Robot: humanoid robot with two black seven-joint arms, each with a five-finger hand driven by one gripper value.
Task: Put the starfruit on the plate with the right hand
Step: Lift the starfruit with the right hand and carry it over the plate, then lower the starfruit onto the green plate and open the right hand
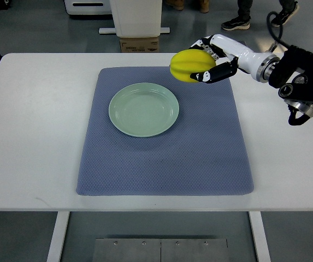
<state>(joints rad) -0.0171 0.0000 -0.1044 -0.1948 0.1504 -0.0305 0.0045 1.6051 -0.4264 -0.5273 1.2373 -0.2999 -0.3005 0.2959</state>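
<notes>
While the carry is under way, findings are reading near to far.
Bench [30, 164]: carrying a blue mat [161, 169].
Plate [143, 109]: sitting empty on the mat, lying left of and nearer than the fruit.
Starfruit [191, 65]: hanging above the mat's far right corner.
Right robot hand [213, 63]: gripping the starfruit, fingers wrapping it; only this arm is showing.

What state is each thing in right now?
starfruit: held in the air, above the mat's far right part, not on the plate
right hand: fingers closed around the starfruit
plate: empty, upright, on the mat
mat: flat on the table
left hand: not in view
</notes>
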